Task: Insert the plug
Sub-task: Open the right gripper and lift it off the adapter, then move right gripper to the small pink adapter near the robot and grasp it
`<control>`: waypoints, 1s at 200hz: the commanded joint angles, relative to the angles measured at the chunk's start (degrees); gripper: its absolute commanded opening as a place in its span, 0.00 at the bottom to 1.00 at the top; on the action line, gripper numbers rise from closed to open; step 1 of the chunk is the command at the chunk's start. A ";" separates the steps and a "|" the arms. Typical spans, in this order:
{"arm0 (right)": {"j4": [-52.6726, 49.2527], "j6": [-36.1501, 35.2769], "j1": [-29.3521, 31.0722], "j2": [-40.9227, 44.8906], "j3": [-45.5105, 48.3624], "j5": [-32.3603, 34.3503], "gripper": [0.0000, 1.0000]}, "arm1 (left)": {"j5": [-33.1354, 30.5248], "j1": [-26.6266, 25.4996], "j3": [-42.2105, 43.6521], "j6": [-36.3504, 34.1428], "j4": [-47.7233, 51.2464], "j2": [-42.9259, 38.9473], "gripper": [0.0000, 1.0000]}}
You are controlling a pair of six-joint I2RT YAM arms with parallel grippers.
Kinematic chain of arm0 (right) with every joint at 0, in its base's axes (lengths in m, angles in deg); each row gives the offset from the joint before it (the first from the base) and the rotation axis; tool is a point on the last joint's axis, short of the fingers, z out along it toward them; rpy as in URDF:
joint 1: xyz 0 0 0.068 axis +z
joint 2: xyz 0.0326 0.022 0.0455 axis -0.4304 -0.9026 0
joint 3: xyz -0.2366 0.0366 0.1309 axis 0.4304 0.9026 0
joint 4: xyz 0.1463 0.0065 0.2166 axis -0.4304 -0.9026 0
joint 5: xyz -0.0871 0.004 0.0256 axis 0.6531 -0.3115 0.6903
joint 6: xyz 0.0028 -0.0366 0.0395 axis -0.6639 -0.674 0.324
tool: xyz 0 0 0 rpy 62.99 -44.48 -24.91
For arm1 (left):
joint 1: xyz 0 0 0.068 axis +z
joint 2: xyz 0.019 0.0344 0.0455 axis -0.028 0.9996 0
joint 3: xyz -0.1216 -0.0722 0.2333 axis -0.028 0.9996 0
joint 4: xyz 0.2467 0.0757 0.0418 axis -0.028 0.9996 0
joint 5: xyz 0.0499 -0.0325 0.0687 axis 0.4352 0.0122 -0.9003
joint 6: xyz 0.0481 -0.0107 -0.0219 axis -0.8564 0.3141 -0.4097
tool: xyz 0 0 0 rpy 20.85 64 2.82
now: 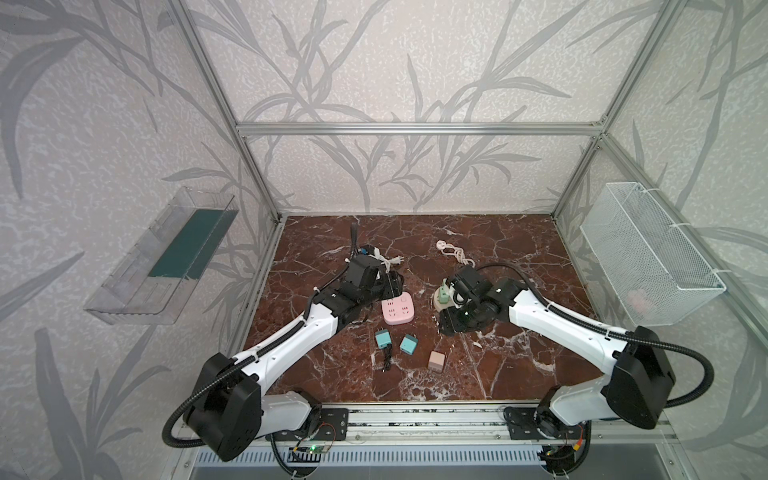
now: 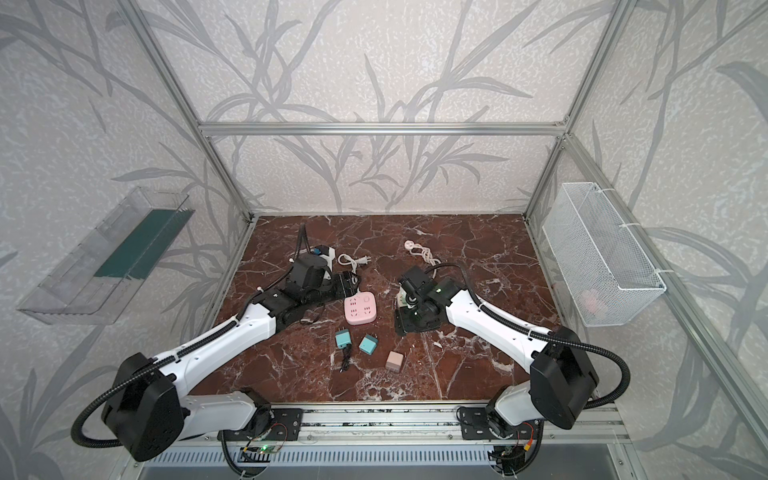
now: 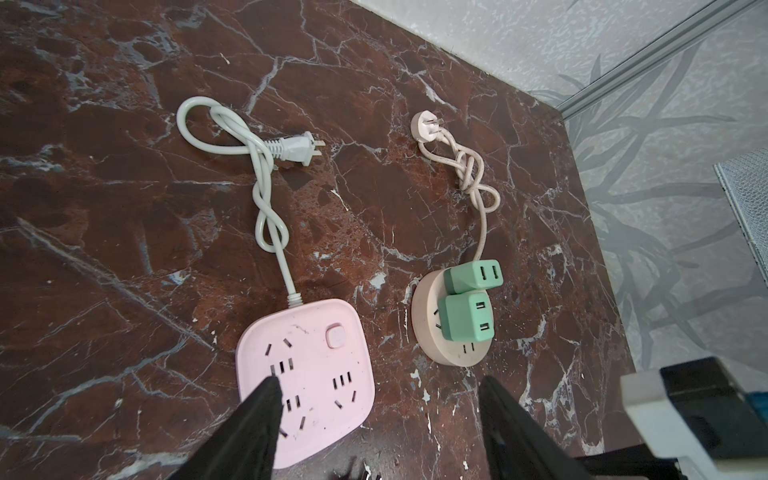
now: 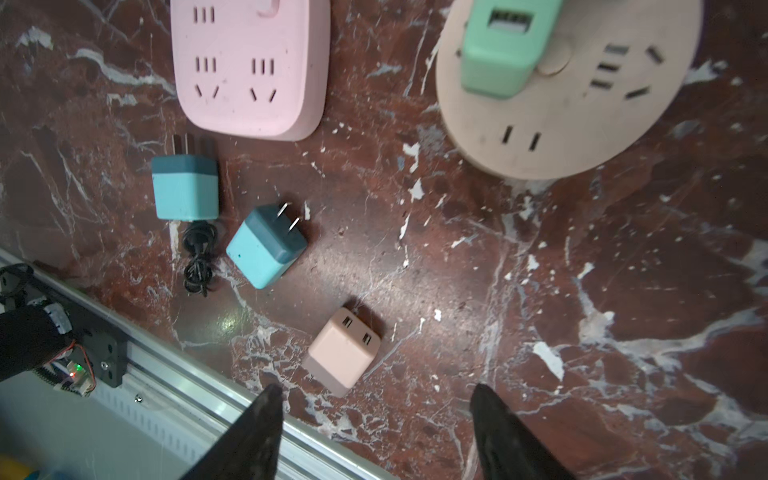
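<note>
Right wrist view: pink power strip (image 4: 249, 83), round socket (image 4: 561, 124) and its green plug (image 4: 494, 54) were all cut by the frame edge. Both top views: right arm (image 1: 473, 291) hid most of the round socket. Pale pink lump (image 1: 638, 300) in wire basket (image 1: 623, 232) was too blurred to name. Left wrist view: white-and-black block (image 3: 698, 419) was blurred and cut off at the corner.

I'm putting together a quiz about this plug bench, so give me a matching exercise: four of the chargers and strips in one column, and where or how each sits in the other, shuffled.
Column A
1. green chargers
2. blue chargers
3. peach charger
4. pink power strip

Column B
a. lies alone, nearest the front rail
b. has a knotted white cord
c. plugged into the round base
d. lie loose as a pair on the table

Pairs: 1-c, 2-d, 3-a, 4-b
</note>
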 commanded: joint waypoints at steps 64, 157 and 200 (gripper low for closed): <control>-5.90 10.84 8.07 -10.37 -2.39 2.19 0.79 | 0.22 0.12 1.75 -0.95 1.49 -3.09 0.73; -4.79 15.17 10.18 -13.89 -4.02 1.13 0.75 | 0.48 0.15 4.48 -0.25 -0.64 -5.77 0.73; -3.61 15.13 10.33 -15.76 -3.59 0.20 0.70 | 1.14 0.07 5.93 0.89 -1.33 -6.39 0.73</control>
